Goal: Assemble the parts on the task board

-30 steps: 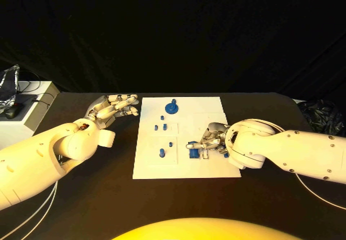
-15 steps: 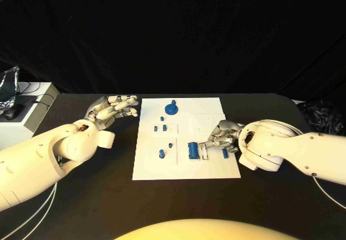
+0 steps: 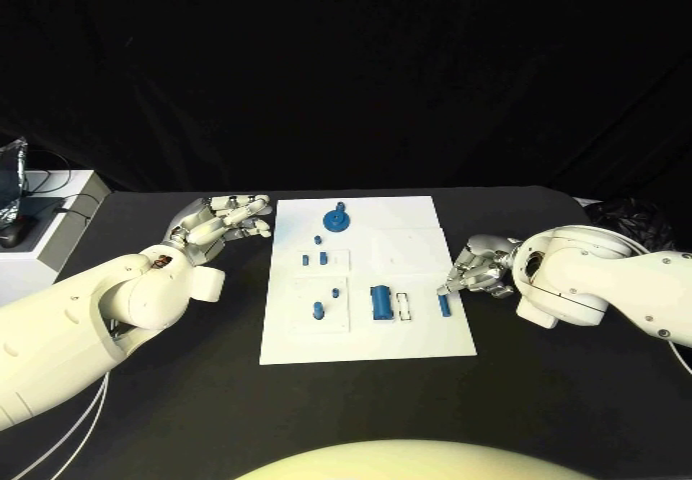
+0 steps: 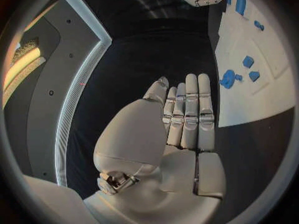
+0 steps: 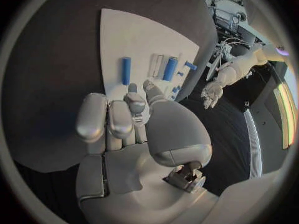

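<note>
The white task board (image 3: 418, 335) lies mid-table with several blue parts on it. A round blue part (image 3: 336, 219) stands at its far end, and small blue pegs (image 3: 315, 259) sit left of centre. A blue cylinder (image 3: 381, 301) lies in the near half, and a thin blue bar (image 3: 444, 303) lies near the right edge. My right hand (image 3: 483, 268) hovers at the board's right edge, fingers loosely bent, holding nothing. The right wrist view shows that hand (image 5: 121, 129), the bar (image 5: 126, 70) and the cylinder (image 5: 169, 68). My left hand (image 3: 224, 220) hovers left of the board with partly bent fingers, empty (image 4: 184, 119).
A white box (image 3: 36, 215) with cables stands at the table's far left edge. A dark crumpled bag (image 3: 635, 215) lies at the far right. Bare black table surrounds the board on all sides.
My right hand has moved right, from the blue cylinder to the board's right edge. The cylinder stays lying on the board. The left hand has not moved.
</note>
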